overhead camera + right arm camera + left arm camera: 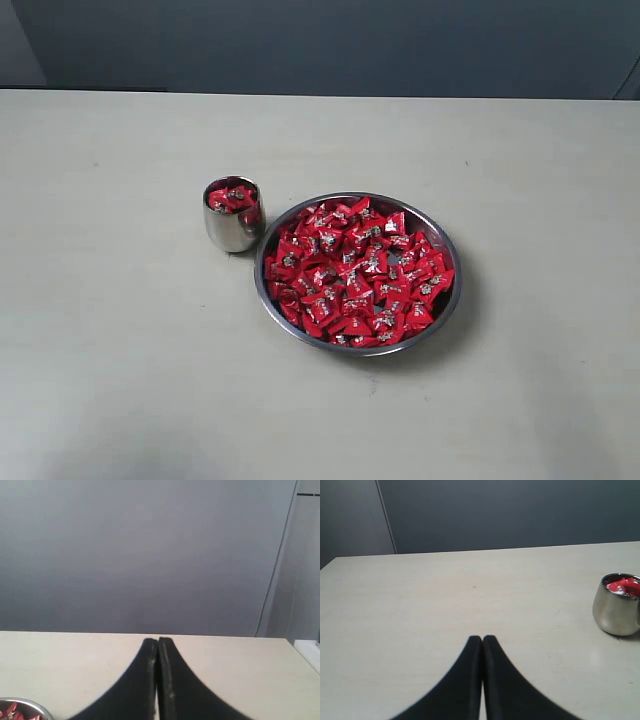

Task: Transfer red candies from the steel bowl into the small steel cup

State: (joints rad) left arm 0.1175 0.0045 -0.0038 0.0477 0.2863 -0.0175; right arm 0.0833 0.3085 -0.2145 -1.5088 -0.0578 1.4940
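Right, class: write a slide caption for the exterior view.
A steel bowl of red candies on a pale table, small steel cup close beside it holding a few.

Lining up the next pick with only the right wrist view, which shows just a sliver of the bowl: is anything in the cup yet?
Observer: Yes, the small steel cup holds red candies, up near its rim.
Operator: Where is it from the bowl?
Observer: In the exterior view, just left of the steel bowl, near its rim; whether they touch I cannot tell.
Operator: And the left tool?
Observer: The left tool is shut, nothing between its tips.
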